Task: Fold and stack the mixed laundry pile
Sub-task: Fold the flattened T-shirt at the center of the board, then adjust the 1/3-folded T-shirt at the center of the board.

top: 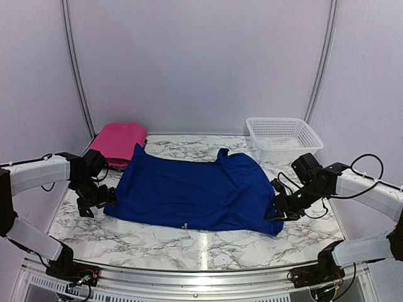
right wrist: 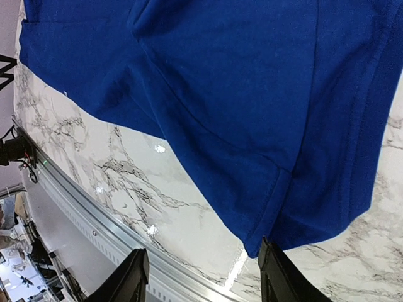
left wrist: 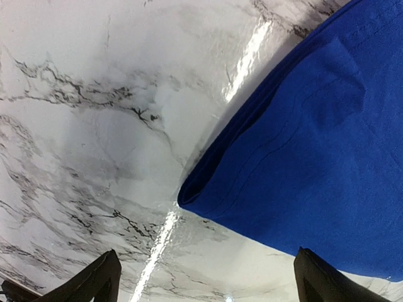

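Left hand (top: 94,202): wide open beside the left hem of the blue garment (top: 189,189). In the wrist view its dark fingers (left wrist: 94,280) flank bare bench and grip nothing; the rounded, doubled corner of the cloth lies just ahead of them.

Right hand (top: 277,212): partly open at the garment's near right corner. Nothing sits clamped between the jaws. The stitched corner ends right at the tip of one finger (right wrist: 277,277); whether they touch cannot be told.

Blue garment: matte knit, spread almost flat across the middle of the bench (top: 157,242), with shallow wrinkles, a seamed hem and a small white tag (top: 186,224) at the near edge.

Pink garment (top: 119,141): soft cloth folded into a compact block at the far left corner, its near side met by the far left corner of the blue cloth.

White mesh basket (top: 282,121): rigid plastic, at the far right, near the blue garment.

Bench surface: glossy white marble pattern with grey veins. A bare strip runs between the near hem and the metal rail (top: 201,267), with open margins at both side edges.
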You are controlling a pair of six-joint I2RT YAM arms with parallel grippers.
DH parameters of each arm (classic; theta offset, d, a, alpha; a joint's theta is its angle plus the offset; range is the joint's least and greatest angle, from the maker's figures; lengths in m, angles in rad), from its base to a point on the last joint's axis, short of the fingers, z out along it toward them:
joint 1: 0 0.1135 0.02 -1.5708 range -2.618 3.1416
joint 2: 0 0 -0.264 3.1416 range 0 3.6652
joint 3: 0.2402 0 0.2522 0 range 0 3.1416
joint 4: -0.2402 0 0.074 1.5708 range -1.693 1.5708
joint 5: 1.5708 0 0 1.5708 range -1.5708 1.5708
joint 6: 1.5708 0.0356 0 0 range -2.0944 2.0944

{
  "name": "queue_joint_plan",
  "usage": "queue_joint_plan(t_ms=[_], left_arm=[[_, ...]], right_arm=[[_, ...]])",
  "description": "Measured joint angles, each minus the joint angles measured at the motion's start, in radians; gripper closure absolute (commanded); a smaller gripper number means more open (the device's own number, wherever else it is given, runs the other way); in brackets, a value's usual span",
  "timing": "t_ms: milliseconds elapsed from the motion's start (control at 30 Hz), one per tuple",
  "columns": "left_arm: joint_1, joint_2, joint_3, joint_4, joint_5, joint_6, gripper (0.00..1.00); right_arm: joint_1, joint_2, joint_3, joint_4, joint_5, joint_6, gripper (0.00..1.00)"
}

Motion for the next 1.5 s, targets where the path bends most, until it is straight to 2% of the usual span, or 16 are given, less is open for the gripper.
queue_joint_plan(t_ms=[233, 533, 633, 900, 933, 1133, 1333, 1500], left_arm=[[0.0, -0.021, -0.067, 0.074, 0.059, 0.003, 0.02], [0.0, 0.027, -0.093, 0.2, 0.088, -0.003, 0.04], [0.0, 0.048, -0.109, 0.235, 0.098, -0.01, 0.19], [0.002, 0.094, -0.1, 0.309, 0.137, 0.002, 0.61], [0.002, 0.099, -0.1, 0.317, 0.141, 0.001, 0.66], [0.005, 0.106, -0.105, 0.31, 0.154, -0.021, 0.99], [0.006, 0.083, -0.105, 0.219, 0.126, -0.039, 1.0], [0.006, 0.042, -0.106, 0.105, 0.093, -0.039, 1.0]], right_arm=[[0.093, 0.072, -0.041, 0.045, 0.046, 0.003, 0.44], [0.144, 0.181, -0.044, 0.056, 0.174, 0.008, 0.41], [0.172, 0.198, -0.044, 0.056, 0.211, 0.013, 0.53], [0.178, 0.216, -0.038, 0.047, 0.281, 0.035, 0.98], [0.178, 0.216, -0.032, 0.043, 0.283, 0.031, 1.0], [0.175, 0.208, 0.045, -0.016, 0.301, 0.037, 1.0], [0.126, 0.184, 0.082, -0.08, 0.273, 0.038, 1.0], [0.105, 0.187, 0.055, -0.12, 0.19, 0.03, 1.0]])
